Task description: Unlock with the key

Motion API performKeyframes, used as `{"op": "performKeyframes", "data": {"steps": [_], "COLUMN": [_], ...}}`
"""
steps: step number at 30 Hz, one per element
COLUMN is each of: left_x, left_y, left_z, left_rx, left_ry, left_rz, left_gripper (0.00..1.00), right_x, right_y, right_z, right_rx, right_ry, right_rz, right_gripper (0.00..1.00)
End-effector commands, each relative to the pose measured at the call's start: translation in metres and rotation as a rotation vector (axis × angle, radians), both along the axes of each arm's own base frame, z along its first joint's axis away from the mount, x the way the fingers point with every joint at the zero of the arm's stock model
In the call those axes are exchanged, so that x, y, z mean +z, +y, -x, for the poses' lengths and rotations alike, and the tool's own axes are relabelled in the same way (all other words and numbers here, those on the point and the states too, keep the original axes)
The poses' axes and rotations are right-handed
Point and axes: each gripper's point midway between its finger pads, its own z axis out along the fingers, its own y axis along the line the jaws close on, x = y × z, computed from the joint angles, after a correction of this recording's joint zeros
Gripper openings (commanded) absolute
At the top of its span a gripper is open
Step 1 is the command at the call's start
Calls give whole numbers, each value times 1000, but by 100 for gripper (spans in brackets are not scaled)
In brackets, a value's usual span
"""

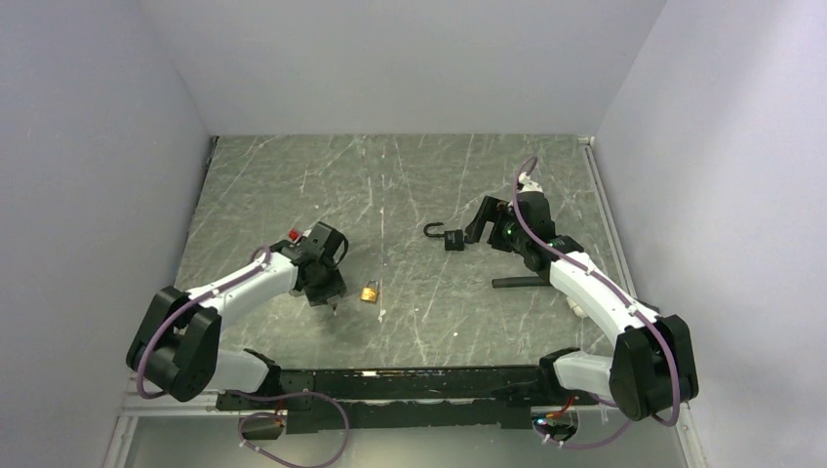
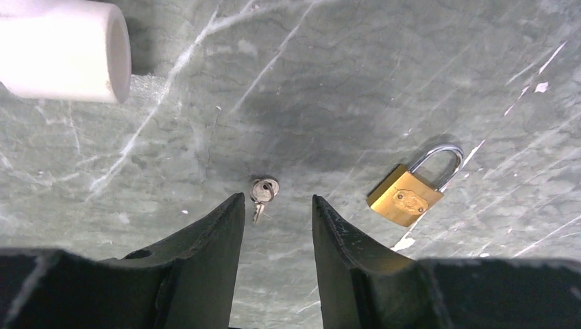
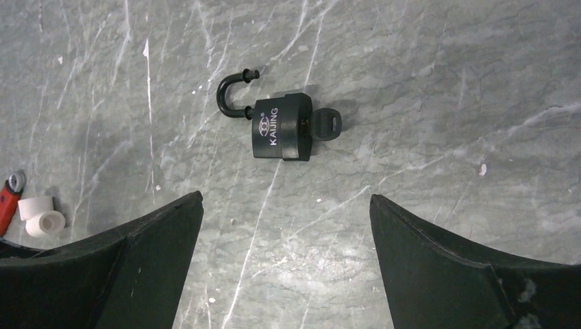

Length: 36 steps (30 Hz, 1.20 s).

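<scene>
Your left claw is hovering spread apart over the little key beside the brass padlock; right claw is gaping too.

There are two padlocks on the surface: one black padlock and one gold padlock. There are two keys: one black-headed key and one little silver key. There are two robot arms, the left arm and the right arm. Each arm has one pincer, so that makes two: the left pincer and the right pincer. There is one red thing and one black stick. The white tubes look like two, but it is hard to tell
</scene>
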Motion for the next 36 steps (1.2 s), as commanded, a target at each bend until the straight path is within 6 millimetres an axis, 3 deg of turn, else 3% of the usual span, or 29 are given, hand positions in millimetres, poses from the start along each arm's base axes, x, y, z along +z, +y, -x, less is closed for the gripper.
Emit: {"op": "performKeyframes", "data": {"steps": [1, 13, 23, 36], "left_x": [5, -7, -12, -18], "left_y": [-8, 8, 2, -1], "left_z": [3, -2, -4, -10], "left_rx": [47, 77, 68, 43], "left_ry": [1, 2, -2, -22], "left_rz": [45, -64, -37, -36], "left_gripper": [45, 37, 32, 5], "right_x": [7, 2, -4, -3], "right_y": [3, 3, 2, 1], "right_z": [-2, 0, 1, 3], "right_rx": [18, 24, 22, 24], "right_ry": [-40, -31, -22, -23], "right_rz": [-5, 1, 8, 15], "right_gripper": [93, 93, 93, 92]}}
